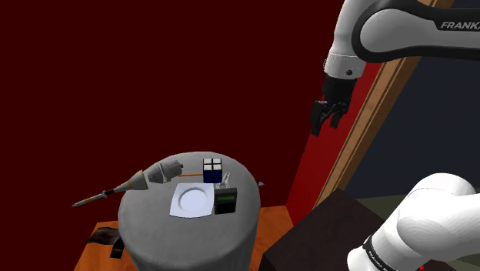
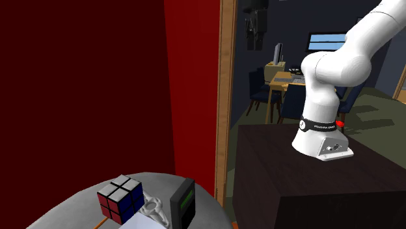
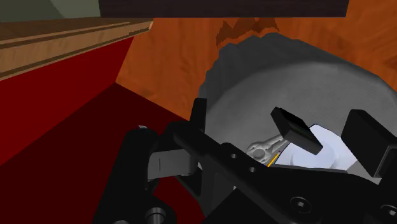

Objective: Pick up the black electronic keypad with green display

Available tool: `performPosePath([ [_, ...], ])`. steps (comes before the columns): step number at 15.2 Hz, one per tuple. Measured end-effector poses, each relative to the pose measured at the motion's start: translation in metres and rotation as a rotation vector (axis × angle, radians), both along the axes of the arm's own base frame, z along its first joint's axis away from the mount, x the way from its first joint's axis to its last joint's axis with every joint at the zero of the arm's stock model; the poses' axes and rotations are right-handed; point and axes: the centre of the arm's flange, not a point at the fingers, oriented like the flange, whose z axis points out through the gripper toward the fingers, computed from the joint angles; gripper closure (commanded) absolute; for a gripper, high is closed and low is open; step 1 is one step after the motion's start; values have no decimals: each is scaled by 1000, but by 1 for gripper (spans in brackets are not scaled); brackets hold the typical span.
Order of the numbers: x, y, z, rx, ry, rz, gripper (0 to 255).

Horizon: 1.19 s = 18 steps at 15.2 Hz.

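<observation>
The black keypad with a green display lies on the round grey table, near the edge facing the stand and beside a white plate. In the second exterior view the keypad sits next to a colour cube. My gripper hangs high above and off toward the shoulder view's right of the table, open and holding nothing. In the wrist view the fingers stand apart over the table, and my gripper looks down on the plate.
A colour cube, a small silver object and a grey cone-shaped tool share the table. A wooden door frame and red wall stand close by. The dark stand carries the arm's base.
</observation>
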Motion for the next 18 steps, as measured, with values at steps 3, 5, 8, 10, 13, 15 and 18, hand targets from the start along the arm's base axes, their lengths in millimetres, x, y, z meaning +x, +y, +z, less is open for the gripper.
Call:
performPosePath([
  [3,8,4,-12,0,0,22,0],
  [5,19,7,-33,1,-2,54,0],
  [8,37,16,-67,2,-6,106,0],
  [10,51,21,-87,3,-10,142,0],
  [13,72,33,-119,4,-15,196,0],
  [15,83,40,-143,5,-18,232,0],
  [18,100,52,-177,6,-22,285,0],
])
